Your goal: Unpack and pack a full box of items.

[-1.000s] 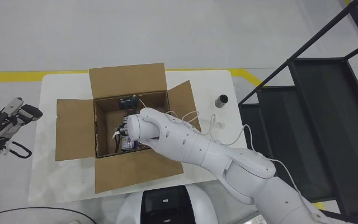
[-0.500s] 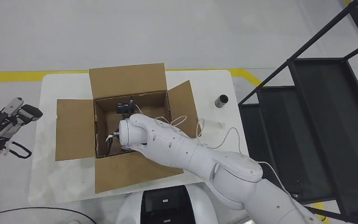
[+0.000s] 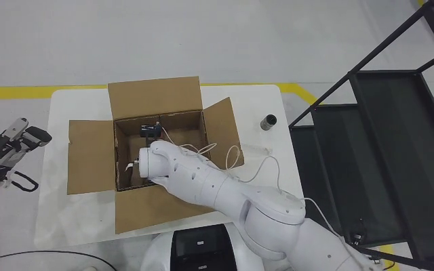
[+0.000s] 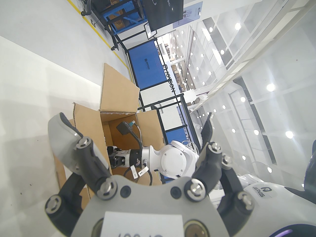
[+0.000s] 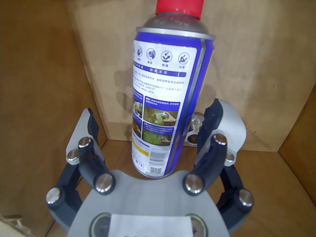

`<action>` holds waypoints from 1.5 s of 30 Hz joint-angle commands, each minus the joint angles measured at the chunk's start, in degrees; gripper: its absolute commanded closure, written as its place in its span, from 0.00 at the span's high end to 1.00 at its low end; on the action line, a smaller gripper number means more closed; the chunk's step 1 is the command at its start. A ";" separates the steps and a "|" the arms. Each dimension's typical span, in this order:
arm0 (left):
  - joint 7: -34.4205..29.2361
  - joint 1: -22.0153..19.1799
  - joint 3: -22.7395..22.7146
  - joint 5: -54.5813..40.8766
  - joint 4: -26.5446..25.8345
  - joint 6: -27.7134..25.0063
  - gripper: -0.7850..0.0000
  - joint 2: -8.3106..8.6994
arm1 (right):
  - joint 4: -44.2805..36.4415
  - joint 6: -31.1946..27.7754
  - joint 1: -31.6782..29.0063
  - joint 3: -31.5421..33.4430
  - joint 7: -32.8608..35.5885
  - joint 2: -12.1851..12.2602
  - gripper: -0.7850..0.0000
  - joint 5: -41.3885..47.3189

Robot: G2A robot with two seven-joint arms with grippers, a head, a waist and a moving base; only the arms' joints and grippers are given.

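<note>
One can (image 5: 170, 87), apparently loose, within right tool (image 5: 151, 109)

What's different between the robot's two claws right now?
The right claw is inside the cardboard box; the left claw is outside it, off to the side of the table. The right claw has a red-capped spray can between its fingers, not yet gripped; the left claw has nothing between its own. Both are open.

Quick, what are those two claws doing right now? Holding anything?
Left gripper: open, holding nothing.
Right gripper: open inside the cardboard box, straddling the spray can, not clamped on it.
</note>
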 commanded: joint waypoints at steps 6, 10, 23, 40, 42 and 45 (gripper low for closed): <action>0.00 0.00 0.00 0.00 0.00 0.00 1.00 0.00 | 4.34 0.12 0.78 0.40 -0.60 -2.12 0.49 0.74; 0.00 0.00 0.00 0.00 0.00 0.00 1.00 0.00 | 5.39 -0.26 1.07 0.53 -0.23 -2.33 0.08 1.78; 0.00 0.00 0.00 0.00 0.00 0.00 1.00 0.00 | 3.74 -0.46 2.45 -1.09 0.97 -2.40 0.00 1.97; 0.00 0.00 0.00 0.00 0.00 0.00 1.00 0.00 | -4.73 -6.18 3.39 6.25 5.33 2.78 0.00 -0.20; 0.00 0.00 0.00 0.00 0.00 0.00 1.00 0.00 | -7.33 -5.89 2.52 6.99 6.44 3.91 0.00 -1.57; 0.00 0.00 0.00 0.00 0.00 0.00 1.00 0.00 | -11.54 -5.61 0.86 8.06 8.71 5.80 0.00 -4.04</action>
